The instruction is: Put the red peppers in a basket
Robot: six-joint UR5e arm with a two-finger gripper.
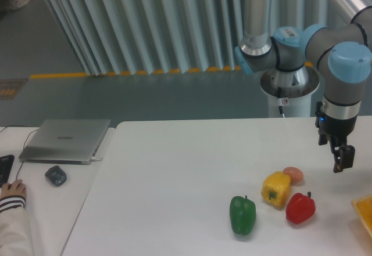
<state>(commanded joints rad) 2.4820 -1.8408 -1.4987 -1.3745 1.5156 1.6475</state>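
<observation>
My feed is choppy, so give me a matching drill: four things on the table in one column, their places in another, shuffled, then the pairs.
Things:
1. red pepper
2. green pepper
3. basket
4. laptop

Places:
A. far left, on the side table
B. cut off by the right edge
C. left of the other peppers
D. just right of the yellow pepper, below the hand

Pairs: 1-D, 2-C, 3-B, 4-A
</observation>
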